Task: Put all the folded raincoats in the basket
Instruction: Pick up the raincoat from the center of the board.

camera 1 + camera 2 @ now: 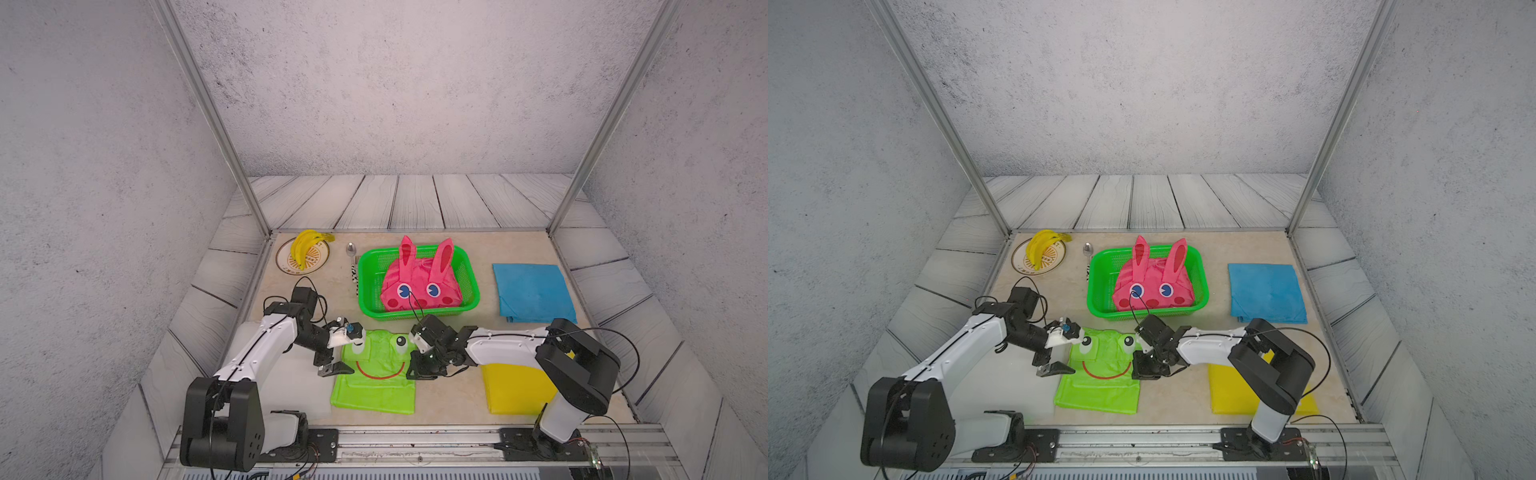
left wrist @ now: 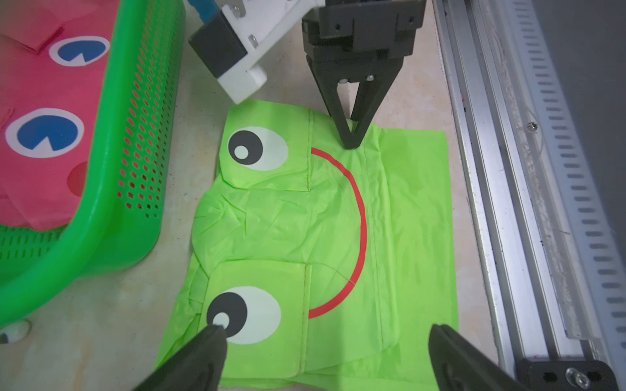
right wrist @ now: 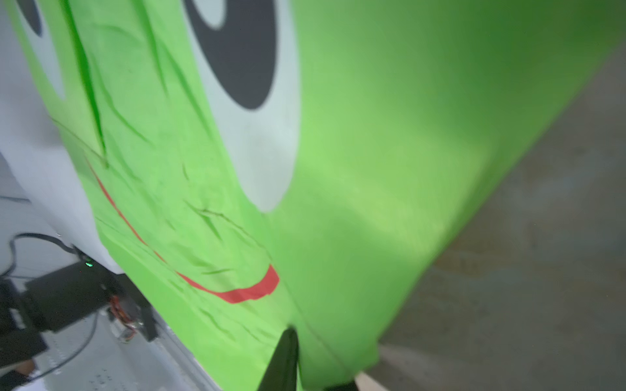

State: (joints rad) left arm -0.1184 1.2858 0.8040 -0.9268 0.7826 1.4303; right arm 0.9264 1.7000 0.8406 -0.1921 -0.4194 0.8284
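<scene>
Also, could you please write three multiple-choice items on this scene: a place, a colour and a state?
1. Where is the pink raincoat? A in the basket; B beside it; C under it.
2. What colour is the mouth line on the green raincoat? A blue; B red; C black.
3. How is the right hand? A wide open; B shut on nothing; C shut on the green raincoat.
Key: A, the basket walls surround it; B, the curve is red; C, its tips pinch the raincoat's edge.
</scene>
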